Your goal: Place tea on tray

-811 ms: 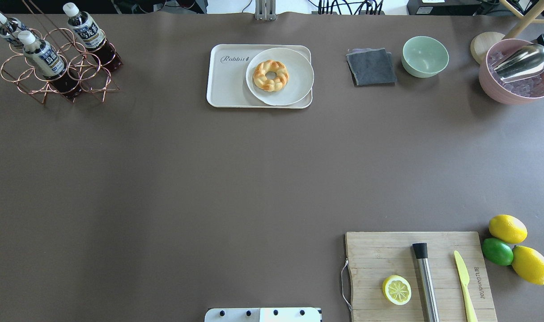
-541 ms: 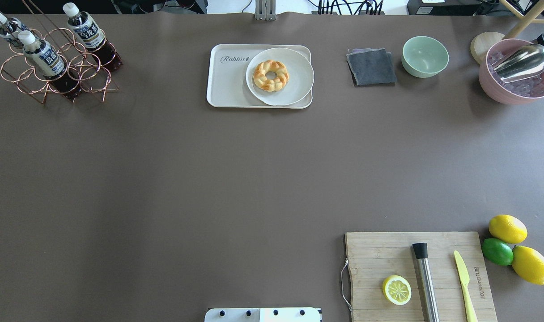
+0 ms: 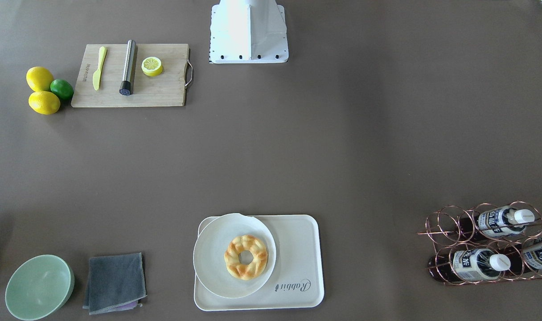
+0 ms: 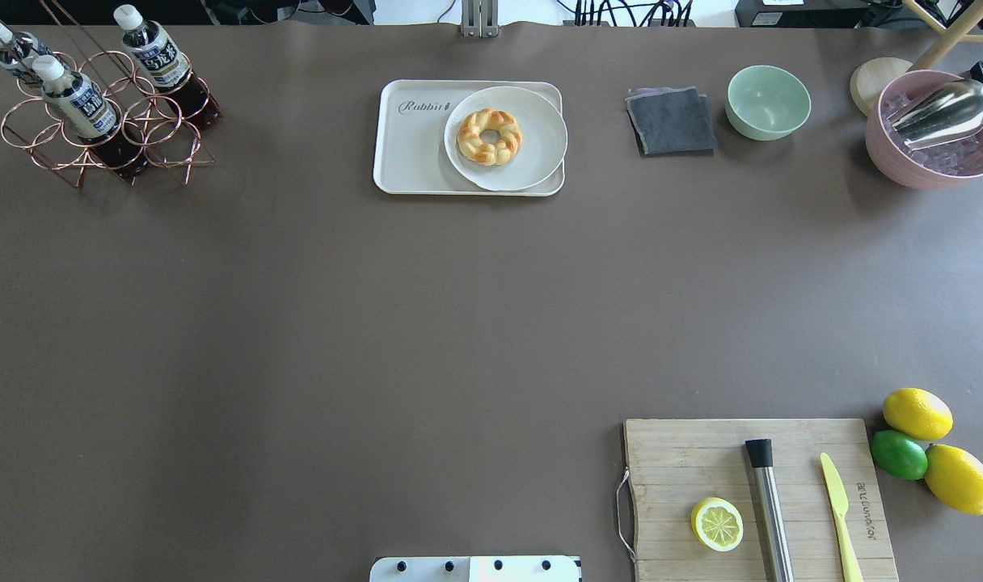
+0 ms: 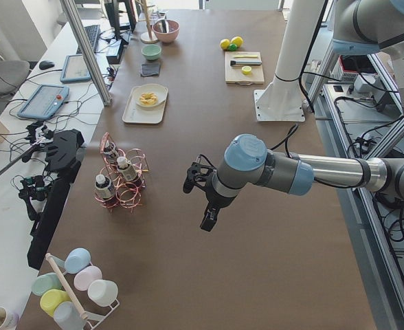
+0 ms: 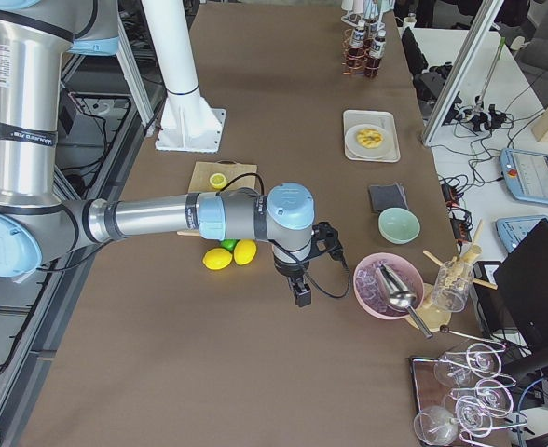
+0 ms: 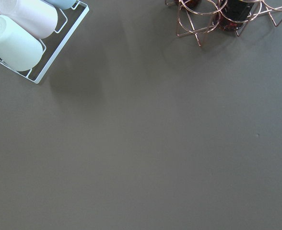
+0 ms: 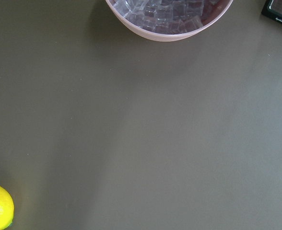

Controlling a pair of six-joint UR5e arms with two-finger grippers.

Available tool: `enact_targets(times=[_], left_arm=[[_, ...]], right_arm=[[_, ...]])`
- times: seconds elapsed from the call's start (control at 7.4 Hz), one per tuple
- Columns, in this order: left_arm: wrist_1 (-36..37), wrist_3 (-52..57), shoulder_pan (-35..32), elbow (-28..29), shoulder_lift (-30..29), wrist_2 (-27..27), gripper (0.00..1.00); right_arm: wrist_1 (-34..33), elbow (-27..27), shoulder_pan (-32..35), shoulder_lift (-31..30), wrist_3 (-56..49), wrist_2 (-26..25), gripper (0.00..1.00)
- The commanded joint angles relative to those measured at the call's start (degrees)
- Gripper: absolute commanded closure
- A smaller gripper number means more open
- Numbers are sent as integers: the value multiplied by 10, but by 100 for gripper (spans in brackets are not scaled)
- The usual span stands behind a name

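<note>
Three tea bottles with white caps stand in a copper wire rack [image 4: 95, 141] at the table's far left; the nearest tea bottle [image 4: 78, 103] also shows in the front-facing view [image 3: 478, 263]. The cream tray [image 4: 411, 153] lies at the far middle; its left half is bare and it also shows in the front-facing view [image 3: 297, 249]. My left gripper [image 5: 207, 220] hangs over bare table right of the rack in the exterior left view; I cannot tell its state. My right gripper [image 6: 302, 296] hangs between the lemons and the pink bowl; I cannot tell its state.
A white plate [image 4: 532, 153] with a doughnut [image 4: 489, 137] fills the tray's right half. A grey cloth [image 4: 671, 121], green bowl [image 4: 768, 101] and pink ice bowl [image 4: 936, 166] stand far right. A cutting board [image 4: 677, 469] and lemons [image 4: 917, 413] lie near right. A cup rack [image 7: 21, 38] shows in the left wrist view.
</note>
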Motion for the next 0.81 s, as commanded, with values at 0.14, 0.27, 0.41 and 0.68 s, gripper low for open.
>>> enact_targets(times=[0.14,0.27,0.41,0.68], left_arm=[[-13,-21,4,-2,0,-1,2],[-39,-30,14,0,5,-1,2],[-41,-30,17,0,5,-1,2],[-42,-54,21,-1,9,-1,2]], right_arm=[[0,-1,0,-4,-1,0,0],[0,-1,0,-6,-1,1,0],[0,0,0,-6,-1,0,0],[0,0,0,-6,-1,1,0]])
